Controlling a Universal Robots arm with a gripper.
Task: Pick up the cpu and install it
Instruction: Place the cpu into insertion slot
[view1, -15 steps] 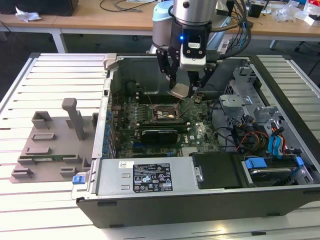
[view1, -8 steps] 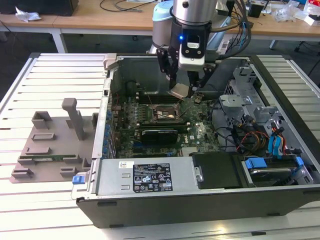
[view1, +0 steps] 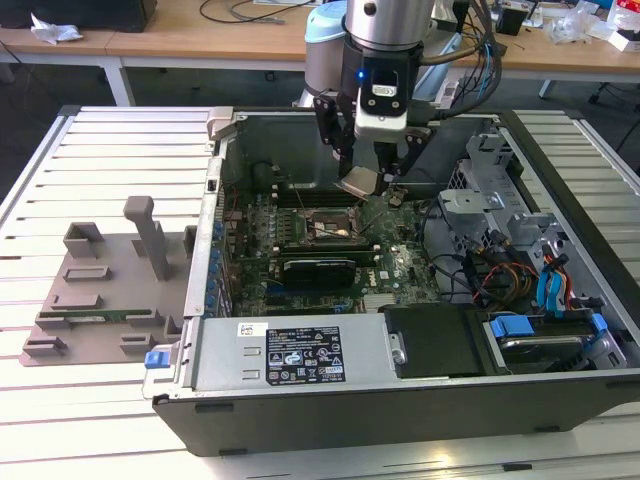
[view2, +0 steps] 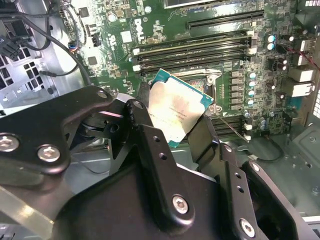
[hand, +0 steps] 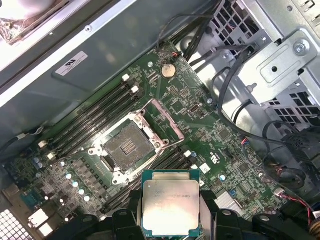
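The cpu (view1: 361, 181) is a flat silver square with a green border, held tilted in the air above the motherboard. My gripper (view1: 364, 180) is shut on it, black fingers clamping opposite edges. In the first wrist view the cpu (hand: 170, 202) hangs just short of the open socket (hand: 128, 147), whose metal frame is swung up. In the second wrist view the cpu (view2: 175, 107) sits between the black fingers (view2: 150, 145) over the socket area of the board.
The open computer case (view1: 400, 380) lies on a slatted white table. Memory slots (hand: 95, 117) flank the socket; a black card (view1: 318, 270) sits nearer the front. Drive cages and cables (view1: 520, 260) fill the exterior view's right. A grey fixture tray (view1: 100, 290) stands outside on the left.
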